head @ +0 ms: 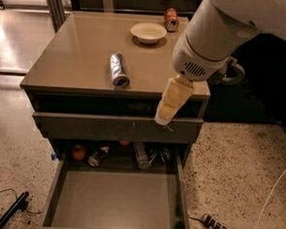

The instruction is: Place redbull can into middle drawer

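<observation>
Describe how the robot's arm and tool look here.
The arm is a bulky, rounded white shell with a slotted vent and a dark loop at its side. The tool, over the cabinet's front edge, is cream-yellow and tapers to a pale tip.
</observation>
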You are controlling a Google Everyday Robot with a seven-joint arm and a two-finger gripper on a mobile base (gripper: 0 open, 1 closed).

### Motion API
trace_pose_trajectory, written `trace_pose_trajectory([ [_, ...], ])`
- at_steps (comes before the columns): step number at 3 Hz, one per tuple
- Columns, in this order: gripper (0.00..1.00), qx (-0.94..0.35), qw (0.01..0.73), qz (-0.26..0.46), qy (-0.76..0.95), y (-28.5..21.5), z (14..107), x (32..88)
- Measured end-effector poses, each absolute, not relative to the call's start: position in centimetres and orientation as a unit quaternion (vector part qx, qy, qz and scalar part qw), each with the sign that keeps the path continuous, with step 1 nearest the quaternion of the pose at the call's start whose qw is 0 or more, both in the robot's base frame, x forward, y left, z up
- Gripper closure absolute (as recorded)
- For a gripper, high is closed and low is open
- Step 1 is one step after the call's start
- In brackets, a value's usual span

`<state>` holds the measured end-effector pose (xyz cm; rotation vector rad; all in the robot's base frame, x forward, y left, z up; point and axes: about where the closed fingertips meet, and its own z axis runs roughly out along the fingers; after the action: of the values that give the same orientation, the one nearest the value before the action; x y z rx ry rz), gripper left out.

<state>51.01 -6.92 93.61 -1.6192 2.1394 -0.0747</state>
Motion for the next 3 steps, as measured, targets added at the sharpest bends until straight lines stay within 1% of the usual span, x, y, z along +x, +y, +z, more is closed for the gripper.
trace_pose_trajectory([
  [1, 0.0, -0.604, 0.24, -0.007, 0.759, -4.4, 93.9, 52.8],
  [2, 0.0, -0.659, 0.266, 0.021, 0.703, 0.3, 94.5, 54.4],
  [3, 0.0, -0.717, 0.277, 0.033, 0.639, 3.2, 94.7, 54.5],
])
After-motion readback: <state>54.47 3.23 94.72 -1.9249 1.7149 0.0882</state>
